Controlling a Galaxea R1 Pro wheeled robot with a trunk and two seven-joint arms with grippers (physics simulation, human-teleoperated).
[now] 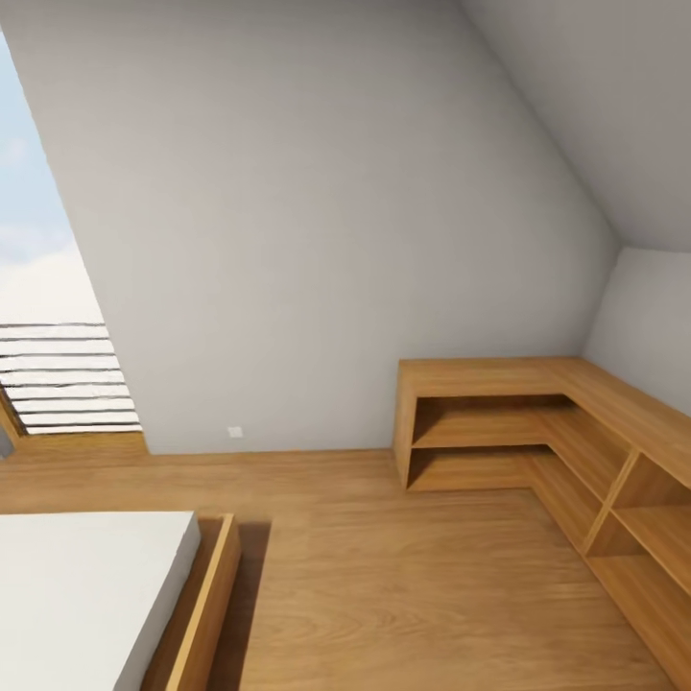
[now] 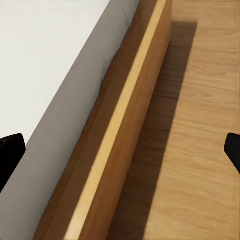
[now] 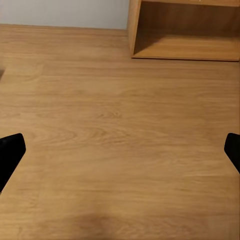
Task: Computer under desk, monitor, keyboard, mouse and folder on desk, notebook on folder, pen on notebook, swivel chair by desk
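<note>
Wooden bed edge lies between wide left jaws; right jaws wide.

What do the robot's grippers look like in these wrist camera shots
Little of them shows. In the left wrist view, the left gripper appears as two plain black fingertips at the picture's edges, with squared-off ends. The right gripper looks the same in the right wrist view: matt black fingertips, no markings or cables visible. The arms themselves can't be described from these pictures.

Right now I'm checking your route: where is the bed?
In the head view the bed sits at lower left on the wood floor, across from the low wooden shelving at right.
</note>
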